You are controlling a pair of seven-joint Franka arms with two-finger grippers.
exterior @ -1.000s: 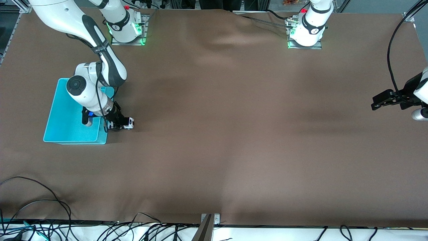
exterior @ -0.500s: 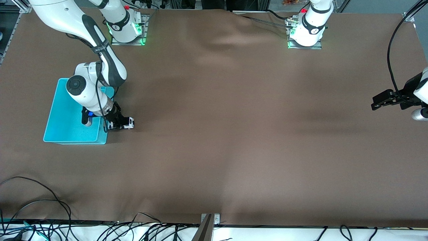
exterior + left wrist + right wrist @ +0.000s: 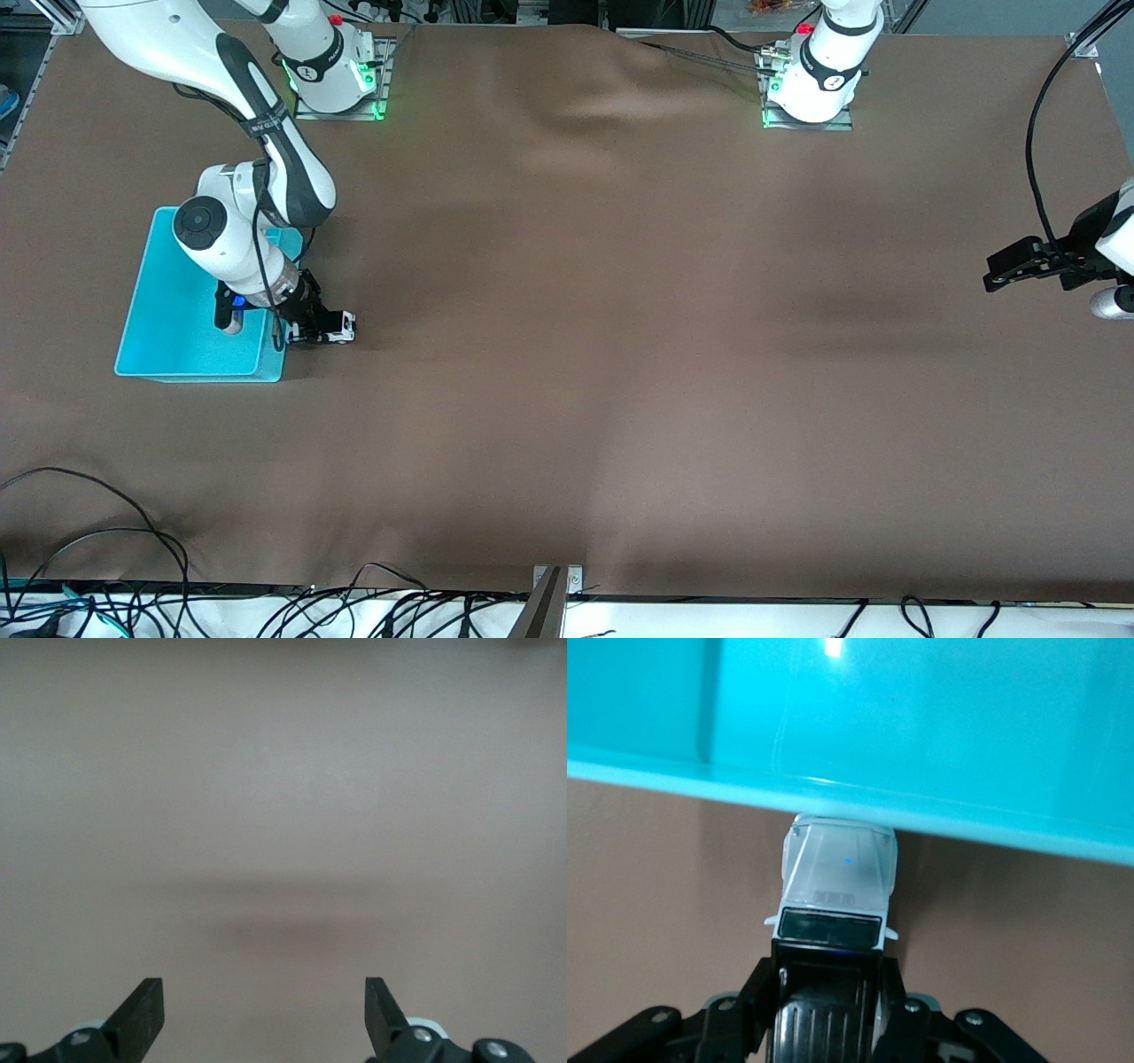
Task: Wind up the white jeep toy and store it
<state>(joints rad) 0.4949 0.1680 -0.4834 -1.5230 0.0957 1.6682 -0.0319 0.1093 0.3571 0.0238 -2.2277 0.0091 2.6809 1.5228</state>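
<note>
1. Right gripper [image 3: 828, 979]: fingers clamped on the two sides of the white jeep toy [image 3: 837, 895], gripping its black-roofed rear part. The hood and windscreen stick out past the fingertips.

2. The right wrist view alone shows that the toy's nose meets the outer wall of the turquoise bin [image 3: 939, 735]; whether it actually presses on the wall cannot be told. The toy sits outside the bin.

3. Front view: the right gripper [image 3: 321, 330] is low at the brown table cover [image 3: 620, 354], just beside the bin's wall toward the left arm's end of the table. The white jeep toy [image 3: 339, 329] shows as a small white patch at the fingertips. This view does not show the contact with the wall; whether the wheels touch the cover cannot be told.

4. Turquoise bin [image 3: 190, 359]: stands at the right arm's end of the table. The right arm's wrist hangs over it and hides part of the floor. The visible floor is bare turquoise; nothing is seen in it.

5. Left gripper [image 3: 1005, 270]: waits up in the air over the cover at the left arm's end of the table.

6. Left wrist view: the left gripper [image 3: 264, 1010] has its fingers [image 3: 142, 1014] spread wide, nothing between them, only plain brown cover beneath.
</note>
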